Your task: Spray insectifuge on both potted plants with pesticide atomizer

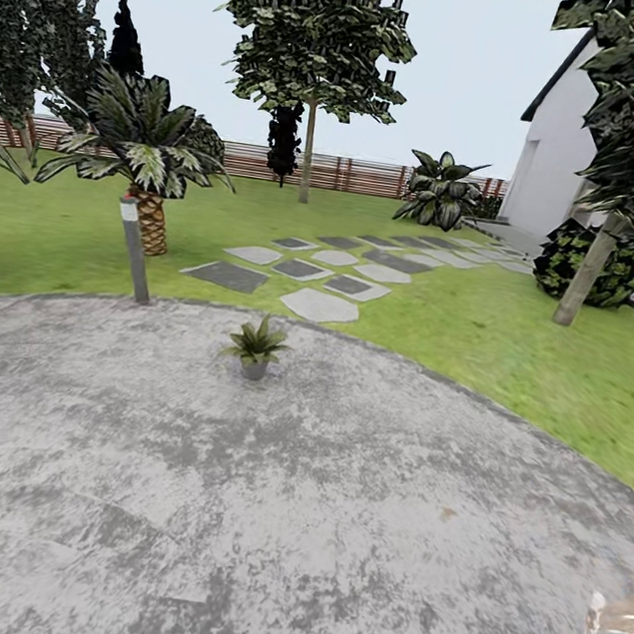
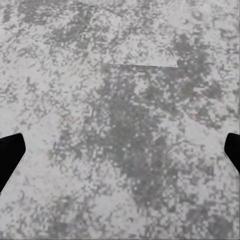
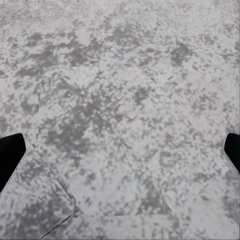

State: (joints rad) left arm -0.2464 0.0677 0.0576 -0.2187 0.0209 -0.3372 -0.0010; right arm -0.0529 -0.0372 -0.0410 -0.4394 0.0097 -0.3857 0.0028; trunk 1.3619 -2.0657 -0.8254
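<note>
On the patio (image 1: 329, 520) (mottled grey) stands one potted plant (image 1: 256, 346); bollard (image 1: 135, 249) beyond.

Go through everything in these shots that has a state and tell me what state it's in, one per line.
potted plant: upright on the stone patio, untouched.
bollard post: standing, leaning slightly, at the patio edge.
left gripper: open, empty, over bare stone.
right gripper: open, empty, over bare stone.
</note>
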